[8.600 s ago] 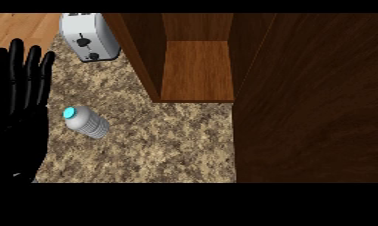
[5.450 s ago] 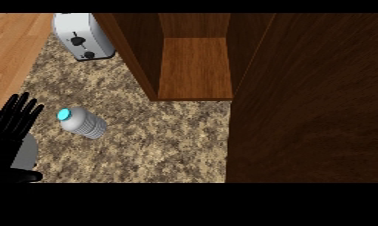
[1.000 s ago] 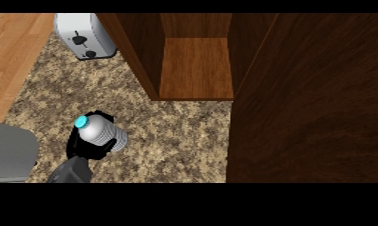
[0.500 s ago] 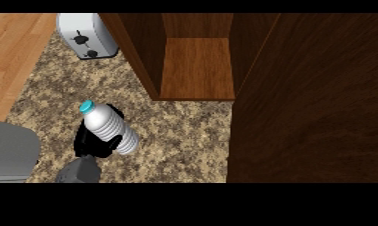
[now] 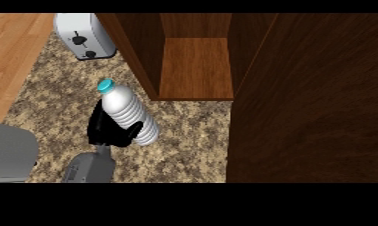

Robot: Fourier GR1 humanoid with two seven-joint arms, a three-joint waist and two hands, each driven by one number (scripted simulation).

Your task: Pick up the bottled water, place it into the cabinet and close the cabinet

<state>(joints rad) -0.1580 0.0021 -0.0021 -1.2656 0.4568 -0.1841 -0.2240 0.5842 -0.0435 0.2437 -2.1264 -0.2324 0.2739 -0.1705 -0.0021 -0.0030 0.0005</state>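
The left hand (image 5: 109, 129) is curled round the lower half of the bottled water (image 5: 128, 112); the bottle's long axis tilts cap-up toward the toaster (image 5: 84, 35); the open cabinet (image 5: 193, 70) lies just right of the bottle.

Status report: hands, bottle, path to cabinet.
Left hand curled round bottled water, cap up. Right hand out of view. Cabinet open, shelf bare. Toaster off the path.

A speckled granite counter (image 5: 184, 130) bears a toaster (image 5: 85, 35) and wooden cabinet (image 5: 196, 55).
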